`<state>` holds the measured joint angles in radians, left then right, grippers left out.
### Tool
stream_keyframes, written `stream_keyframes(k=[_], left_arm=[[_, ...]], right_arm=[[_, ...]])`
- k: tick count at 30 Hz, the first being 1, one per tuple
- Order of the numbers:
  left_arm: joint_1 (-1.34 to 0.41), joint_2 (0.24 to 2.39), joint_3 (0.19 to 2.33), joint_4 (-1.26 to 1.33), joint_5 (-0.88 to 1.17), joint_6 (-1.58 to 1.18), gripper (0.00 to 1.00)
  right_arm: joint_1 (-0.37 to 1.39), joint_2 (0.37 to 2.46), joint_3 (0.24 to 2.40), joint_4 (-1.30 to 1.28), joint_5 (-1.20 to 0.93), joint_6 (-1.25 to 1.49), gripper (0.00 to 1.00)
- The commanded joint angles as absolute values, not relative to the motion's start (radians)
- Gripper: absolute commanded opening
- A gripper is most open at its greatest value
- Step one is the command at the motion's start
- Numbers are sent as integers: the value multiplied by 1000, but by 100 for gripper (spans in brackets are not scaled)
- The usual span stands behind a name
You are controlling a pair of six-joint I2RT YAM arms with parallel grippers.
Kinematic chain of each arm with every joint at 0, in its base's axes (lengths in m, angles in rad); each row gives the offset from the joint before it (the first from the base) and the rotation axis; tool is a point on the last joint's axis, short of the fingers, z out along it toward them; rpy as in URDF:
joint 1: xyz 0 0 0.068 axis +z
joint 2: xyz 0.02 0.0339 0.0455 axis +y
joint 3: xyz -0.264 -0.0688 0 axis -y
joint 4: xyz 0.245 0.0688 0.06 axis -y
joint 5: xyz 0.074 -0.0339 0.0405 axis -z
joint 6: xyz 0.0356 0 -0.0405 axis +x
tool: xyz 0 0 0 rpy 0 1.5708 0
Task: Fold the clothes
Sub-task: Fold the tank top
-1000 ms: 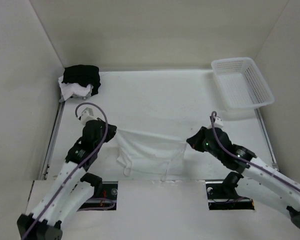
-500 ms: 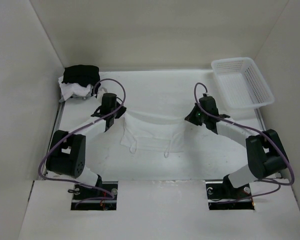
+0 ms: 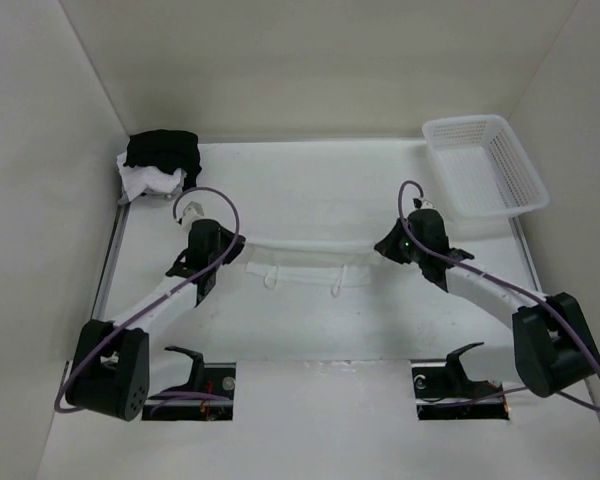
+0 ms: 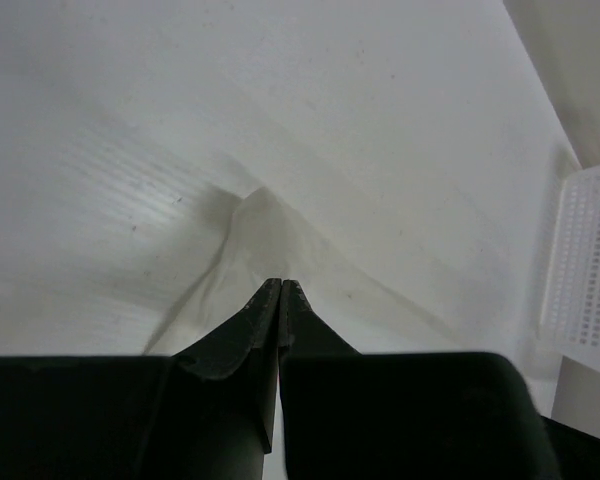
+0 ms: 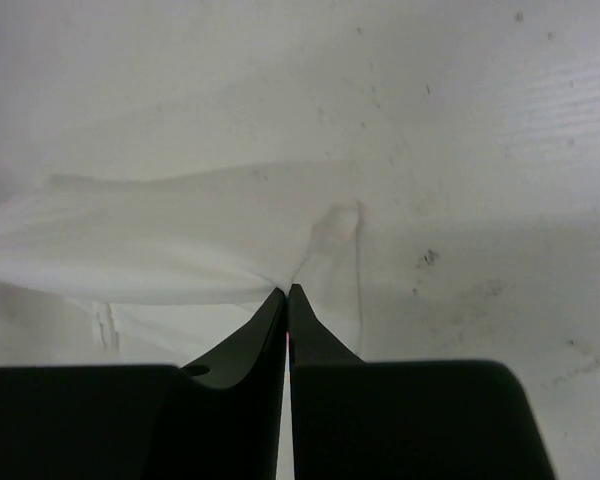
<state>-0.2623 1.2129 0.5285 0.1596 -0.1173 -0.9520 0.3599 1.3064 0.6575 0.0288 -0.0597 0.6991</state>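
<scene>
A white garment [image 3: 310, 265] of the clothes is held up by both grippers, stretched as a narrow band over the middle of the table, two thin straps trailing off its near edge. My left gripper [image 3: 218, 262] is shut on its left corner and my right gripper [image 3: 388, 248] on its right corner. In the left wrist view the left gripper [image 4: 281, 285] pinches a peak of white fabric [image 4: 265, 225]. In the right wrist view the right gripper [image 5: 286, 291] pinches the garment [image 5: 180, 240] at a gathered fold. More clothes, black [image 3: 162, 150] over white [image 3: 145, 181], sit piled at the back left corner.
A white plastic lattice basket [image 3: 485, 165] stands at the back right and shows at the right edge of the left wrist view [image 4: 585, 260]. White walls close in the table [image 3: 300, 195] on the left, back and right.
Both grippers carried the white garment from the near edge toward the back, then drew back a little. The garment went from a broad hanging sheet to a narrow band with its held edge still above the table.
</scene>
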Motion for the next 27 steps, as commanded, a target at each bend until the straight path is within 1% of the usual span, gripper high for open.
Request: stream_keyframes(k=[1, 7, 13, 17, 20, 22, 24, 25, 27], left_arm=[[-257, 1111, 450, 195, -106, -956, 0], [-265, 980, 309, 207, -109, -953, 0], [-268, 913, 253, 183, -103, -945, 0], [-280, 870, 195, 181, -101, -954, 1], [-265, 832, 160, 164, -92, -959, 2], [-254, 802, 146, 149, -92, -959, 3], [-243, 779, 134, 137, -87, -960, 6], [-237, 767, 130, 129, -83, -960, 9], [-220, 736, 129, 104, -68, -957, 19]], right_arm=[[387, 1252, 594, 64, -43, 706, 5], [478, 1154, 508, 34, 26, 722, 6], [580, 1101, 462, -37, 106, 759, 6], [628, 1086, 416, -57, 127, 816, 8], [680, 1081, 393, -72, 129, 868, 11], [702, 1088, 384, -78, 136, 893, 12], [737, 1089, 376, -87, 138, 917, 13], [754, 1083, 371, -95, 141, 926, 16], [772, 1049, 364, -120, 150, 946, 25]])
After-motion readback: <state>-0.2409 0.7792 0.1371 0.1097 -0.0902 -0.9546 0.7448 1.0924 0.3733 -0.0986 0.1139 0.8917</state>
